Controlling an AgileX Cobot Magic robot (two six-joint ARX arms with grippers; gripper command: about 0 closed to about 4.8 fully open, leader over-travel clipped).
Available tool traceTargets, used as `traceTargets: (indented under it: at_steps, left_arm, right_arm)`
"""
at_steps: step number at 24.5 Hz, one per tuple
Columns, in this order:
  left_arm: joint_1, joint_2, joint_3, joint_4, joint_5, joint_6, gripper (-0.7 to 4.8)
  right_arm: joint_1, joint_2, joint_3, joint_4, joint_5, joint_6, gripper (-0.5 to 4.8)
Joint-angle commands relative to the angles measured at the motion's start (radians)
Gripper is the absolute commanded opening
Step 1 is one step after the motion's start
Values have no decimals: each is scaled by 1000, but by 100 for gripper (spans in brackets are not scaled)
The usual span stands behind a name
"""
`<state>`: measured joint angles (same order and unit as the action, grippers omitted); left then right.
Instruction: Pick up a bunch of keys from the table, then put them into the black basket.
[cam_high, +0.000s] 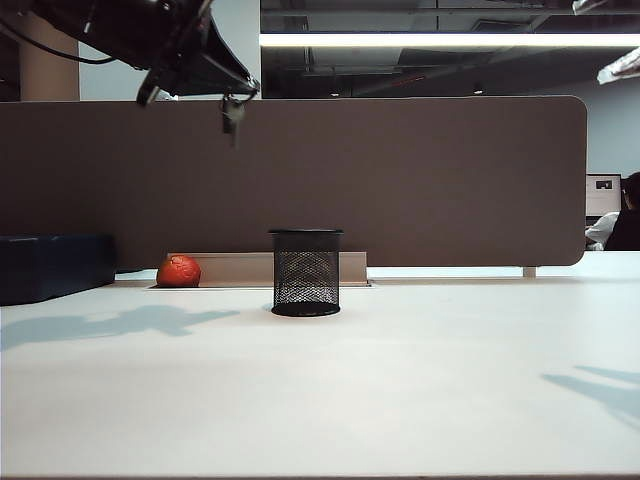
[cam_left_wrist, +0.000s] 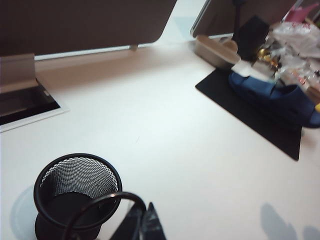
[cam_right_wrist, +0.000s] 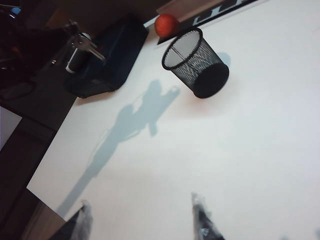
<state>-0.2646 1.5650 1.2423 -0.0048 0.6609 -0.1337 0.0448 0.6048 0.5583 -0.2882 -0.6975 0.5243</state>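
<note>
High over the left side of the bench (cam_high: 400, 400), as seen from the front, the left end effector (cam_high: 232, 103) hangs in the air with its jaws pressed together on the keys (cam_high: 233, 117), which dangle just below it. The basket (cam_high: 306, 272) stands upright on the bench, lower and to the right of the keys. An orange ball (cam_high: 178, 271) lies behind it to the left, near a dark blue box (cam_high: 55, 265) at the bench's edge. The right end effector just shows at the top right corner of this view

From the left wrist, the key ring (cam_left_wrist: 100, 210) curves in front of the basket (cam_left_wrist: 77, 192), whose open mouth is below. A black mat (cam_left_wrist: 250, 117) with clutter on it lies well apart

From the right wrist, the right end effector (cam_right_wrist: 142, 220) is spread wide above bare bench (cam_right_wrist: 240, 150), holding nothing. The basket (cam_right_wrist: 196, 62), the ball (cam_right_wrist: 167, 25) and the box (cam_right_wrist: 107, 60) are far from it, with the keys (cam_right_wrist: 82, 45) hanging near the box
</note>
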Motion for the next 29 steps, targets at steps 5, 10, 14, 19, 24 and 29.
traceTargets:
  at_steps: [5, 10, 14, 19, 24, 29]
  left_arm:
    - [-18, 65, 72, -39, -10, 33, -6]
    - [-21, 98, 90, -42, -11, 33, -6]
    - [-27, 127, 95, -40, -11, 46, -6]
    - [-33, 180, 132, -47, -11, 59, -6]
    - [-34, 241, 228, -61, -10, 55, -6]
    - [-41, 312, 332, -93, -11, 55, -6]
  right_arm:
    - [2, 0, 8, 39, -89, 8, 260]
    - [2, 0, 8, 39, -157, 43, 260]
    - [2, 0, 8, 39, -162, 52, 260]
    - [2, 0, 8, 39, -162, 52, 260]
    - [2, 0, 8, 39, -161, 52, 260]
    - [2, 0, 8, 39, -157, 52, 260]
